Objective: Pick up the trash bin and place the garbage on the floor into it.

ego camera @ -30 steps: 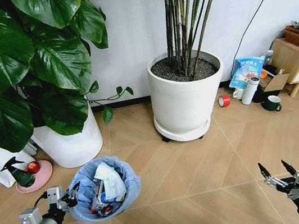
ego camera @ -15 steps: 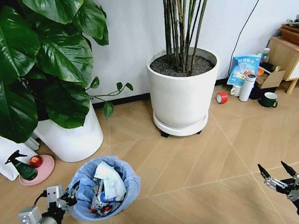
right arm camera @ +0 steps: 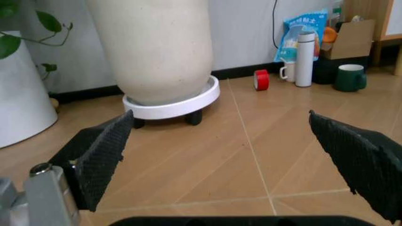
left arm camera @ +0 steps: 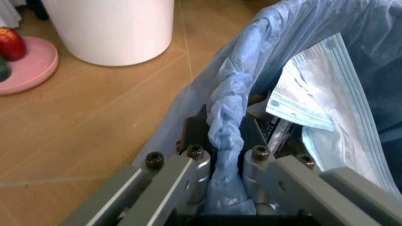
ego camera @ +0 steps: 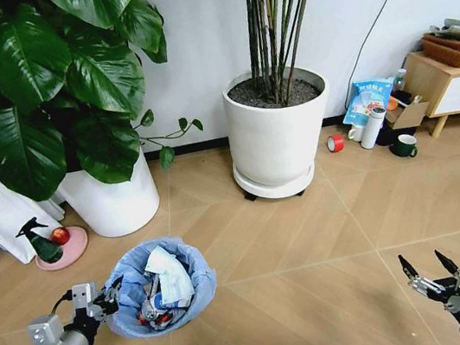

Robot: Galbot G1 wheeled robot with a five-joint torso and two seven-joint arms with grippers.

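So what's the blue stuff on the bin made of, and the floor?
The trash bin's blue liner looks like thin plastic film: crinkly, slightly see-through, twisted into a rope where the left tool pinches it. The floor looks like wood or wood-look laminate: tan planks, visible seams, matte sheen.

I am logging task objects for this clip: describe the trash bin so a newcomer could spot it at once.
Start at the big-leafed plant in the white pot, then drop to the floor in front of it. There the left gripper is clamped on the rim of the trash bin. Unlike the tall white pots, it is low, with a crinkly light-blue liner and litter inside.
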